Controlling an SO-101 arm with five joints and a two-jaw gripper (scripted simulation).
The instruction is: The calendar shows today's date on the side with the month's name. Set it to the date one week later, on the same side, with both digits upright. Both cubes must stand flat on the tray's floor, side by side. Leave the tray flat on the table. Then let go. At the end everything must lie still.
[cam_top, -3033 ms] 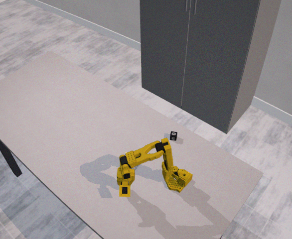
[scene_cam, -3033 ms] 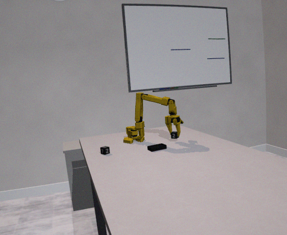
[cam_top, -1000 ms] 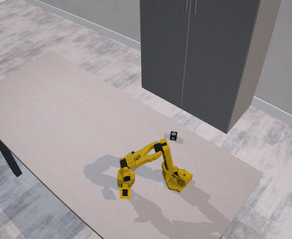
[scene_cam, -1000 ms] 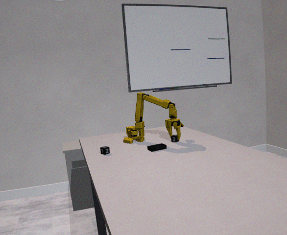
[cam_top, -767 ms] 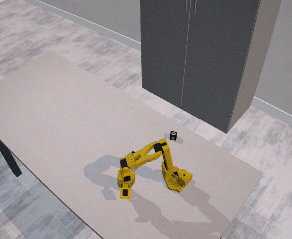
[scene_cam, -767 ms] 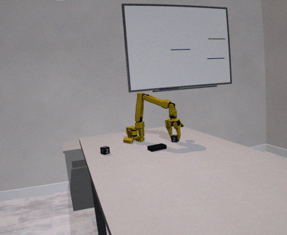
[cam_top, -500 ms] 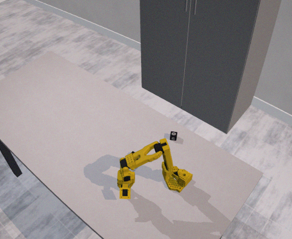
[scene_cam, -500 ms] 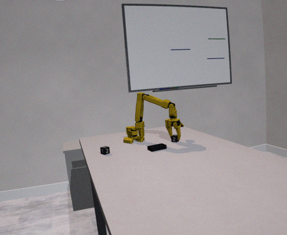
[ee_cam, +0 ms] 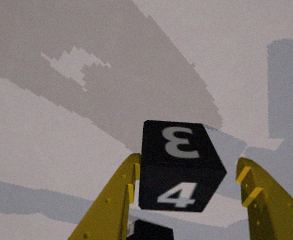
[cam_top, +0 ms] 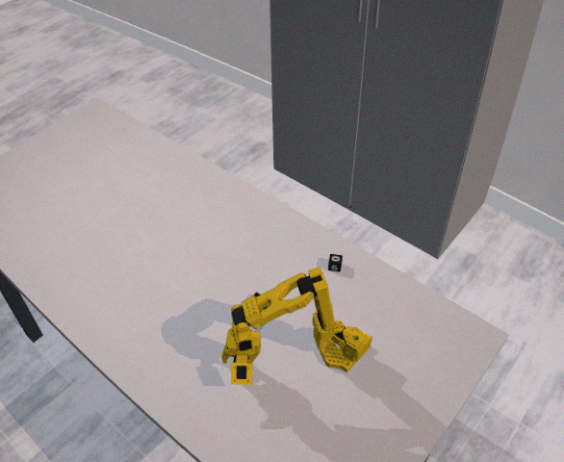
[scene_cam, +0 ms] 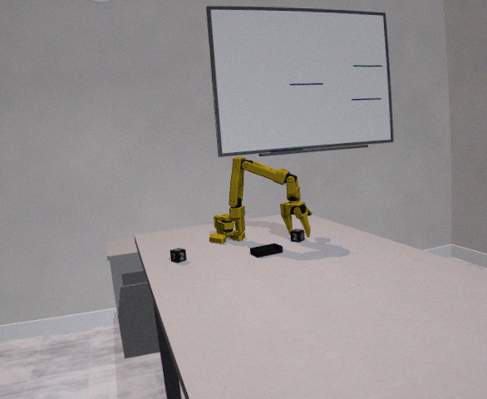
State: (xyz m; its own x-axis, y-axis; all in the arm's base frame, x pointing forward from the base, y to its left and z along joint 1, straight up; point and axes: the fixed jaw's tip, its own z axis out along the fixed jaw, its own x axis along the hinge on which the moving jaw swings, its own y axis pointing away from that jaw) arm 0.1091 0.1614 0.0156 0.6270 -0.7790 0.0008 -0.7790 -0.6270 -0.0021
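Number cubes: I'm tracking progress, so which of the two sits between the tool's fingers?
The cube right of the black tray, under the opened tool; the other cube stands alone near the table's left edge.

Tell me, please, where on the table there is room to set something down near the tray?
Room shows on the table in front of the tray, toward the near edge, and between the tray and the far cube. Behind the tray it is crowded: the arm's base and the open gripper straddling the other cube.
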